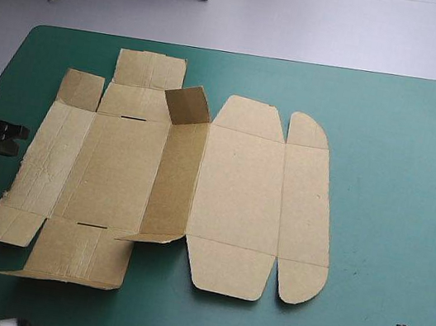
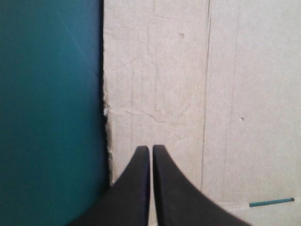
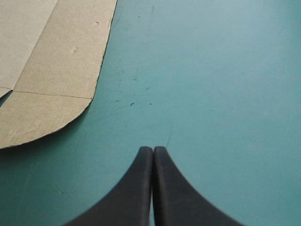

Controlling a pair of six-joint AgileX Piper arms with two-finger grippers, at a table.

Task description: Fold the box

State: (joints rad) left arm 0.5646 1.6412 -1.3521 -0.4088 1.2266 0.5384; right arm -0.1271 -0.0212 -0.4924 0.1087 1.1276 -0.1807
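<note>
Brown box (image 1: pixel 181 182) just ahead of left tool (image 2: pixel 151 147)

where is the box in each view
High view: the box lies flat, left of middle on the teal-green cover, one flap raised.
Left wrist view: its ragged edge lies under and ahead of the shut left claw.
Right wrist view: its rounded corner lies ahead of the shut right claw, apart from it.
Shared: the teal-green cover.

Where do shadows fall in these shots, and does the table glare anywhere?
High view: the box lies evenly lit; only its raised flap shows a shaded, darker face. Left wrist view: a thin shadow lines the box's edge against the teal-green cover. Right wrist view: no hard shadows; the cover brightens mildly ahead of the right gripper.
</note>
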